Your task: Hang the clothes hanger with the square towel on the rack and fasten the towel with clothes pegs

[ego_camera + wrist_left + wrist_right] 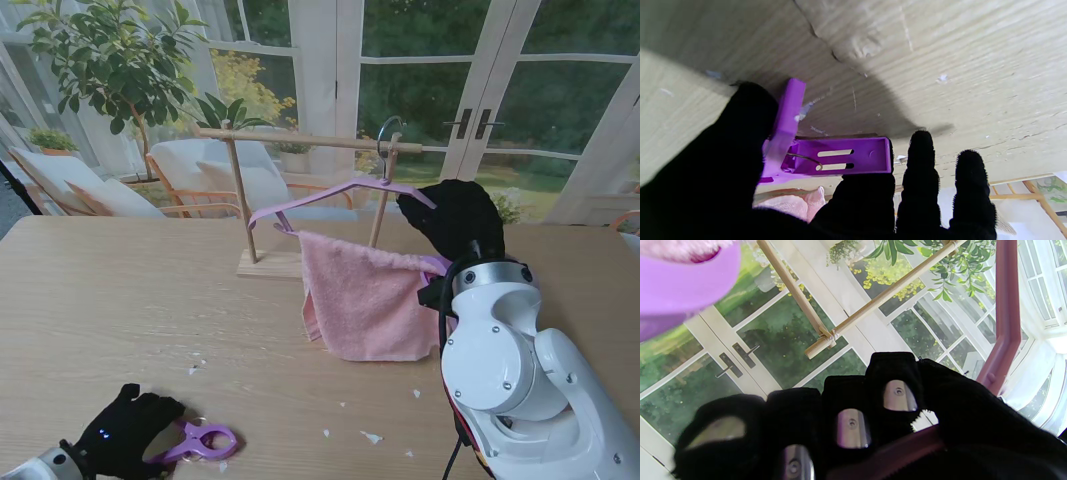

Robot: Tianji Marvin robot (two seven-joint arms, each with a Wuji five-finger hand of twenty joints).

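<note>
Nearest to me, at the table's front left corner, the left hand (125,432) lies low on the wooden table (120,300) with its black-gloved fingers (920,166) laid against a purple clothes peg (200,441); the left wrist view shows the thumb and a finger touching the peg (836,156), which rests on the tabletop, but I cannot tell whether it is truly gripped. Small white flecks (371,437) are scattered on the wood nearby. Farther on, right of centre, the pink square towel (365,300) drapes over the lilac clothes hanger (340,195), its lower edge near the table. The right hand (455,222) is curled shut around the hanger's right end (1007,323). Behind stands the wooden rack (300,140), and the hanger's metal hook (388,128) sits at the rack's crossbar (887,293)
</note>
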